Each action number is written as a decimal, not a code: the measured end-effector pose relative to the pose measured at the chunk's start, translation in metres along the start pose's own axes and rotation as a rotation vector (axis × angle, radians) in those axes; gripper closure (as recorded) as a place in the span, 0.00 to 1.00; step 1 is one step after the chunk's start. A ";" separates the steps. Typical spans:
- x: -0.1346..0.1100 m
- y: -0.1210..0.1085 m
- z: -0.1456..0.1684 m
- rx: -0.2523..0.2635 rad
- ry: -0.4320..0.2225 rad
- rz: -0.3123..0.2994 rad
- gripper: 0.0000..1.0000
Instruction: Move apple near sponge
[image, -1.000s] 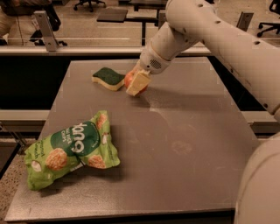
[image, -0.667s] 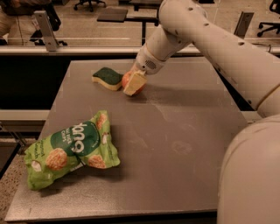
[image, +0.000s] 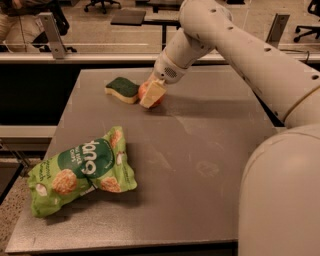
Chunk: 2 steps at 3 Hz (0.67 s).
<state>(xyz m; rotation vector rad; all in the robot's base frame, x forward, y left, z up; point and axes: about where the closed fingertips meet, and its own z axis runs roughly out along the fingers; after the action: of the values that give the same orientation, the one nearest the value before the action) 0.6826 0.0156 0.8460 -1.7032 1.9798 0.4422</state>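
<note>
The red apple (image: 145, 92) sits on the grey table (image: 200, 150) at the far side, right beside the sponge (image: 122, 89), which has a dark green top over pale yellow foam. My gripper (image: 151, 94) reaches down from the upper right and its pale finger (image: 153, 93) lies across the front of the apple. The gripper is opening around the apple, which rests at or just above the tabletop. The apple almost touches the sponge's right end.
A large green snack bag (image: 80, 170) lies on the near left part of the table. My white arm (image: 240, 45) crosses the upper right, and my body (image: 280, 195) fills the lower right. Office chairs and a rail stand beyond the table.
The gripper with the apple has moved a little left and down, bringing the apple closer to the sponge. The sponge and the bag have not moved.
</note>
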 end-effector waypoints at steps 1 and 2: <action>0.000 0.000 0.002 -0.003 0.001 0.000 0.31; -0.001 0.000 0.000 -0.003 0.001 0.000 0.07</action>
<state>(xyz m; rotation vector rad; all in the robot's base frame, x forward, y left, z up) 0.6825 0.0169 0.8464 -1.7058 1.9801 0.4449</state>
